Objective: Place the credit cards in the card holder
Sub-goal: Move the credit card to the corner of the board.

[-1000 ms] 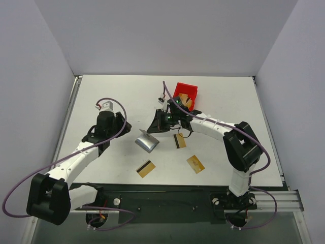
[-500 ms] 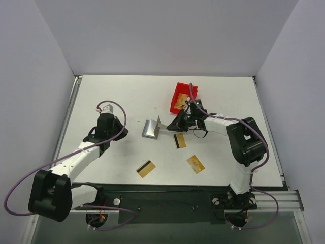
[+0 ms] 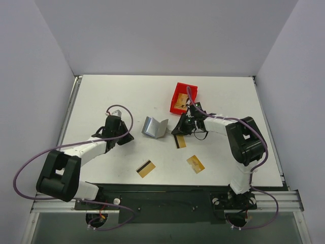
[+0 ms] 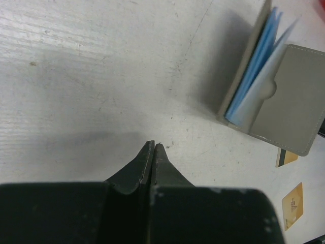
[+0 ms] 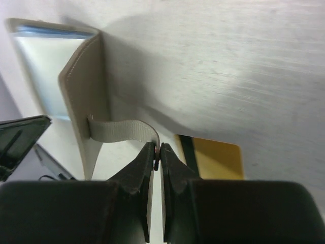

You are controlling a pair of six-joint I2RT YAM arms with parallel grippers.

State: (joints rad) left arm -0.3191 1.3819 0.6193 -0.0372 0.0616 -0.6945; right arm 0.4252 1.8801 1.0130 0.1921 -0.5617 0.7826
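White table (image 3: 101, 96), walled on three sides, with wide bare room along its back and left. A small red bin (image 3: 189, 91) sits toward the back, right of centre. The grey card holder (image 3: 154, 127) stands open mid-table, blue sleeves showing. Three credit cards (image 3: 145, 168) lie flat toward the front, one near the holder. The right gripper (image 5: 157, 150) is clamped on the holder's tab (image 5: 122, 129). The left gripper (image 4: 153, 147), jaws together and empty, points at bare table left of the holder.

I see card holder (image 3: 155, 127) at worktop (image 3: 101, 96) centre, bin (image 3: 190, 90) far-right of it, one card (image 3: 179, 141) just near-right, two other cards (image 3: 145, 168) nearer me.
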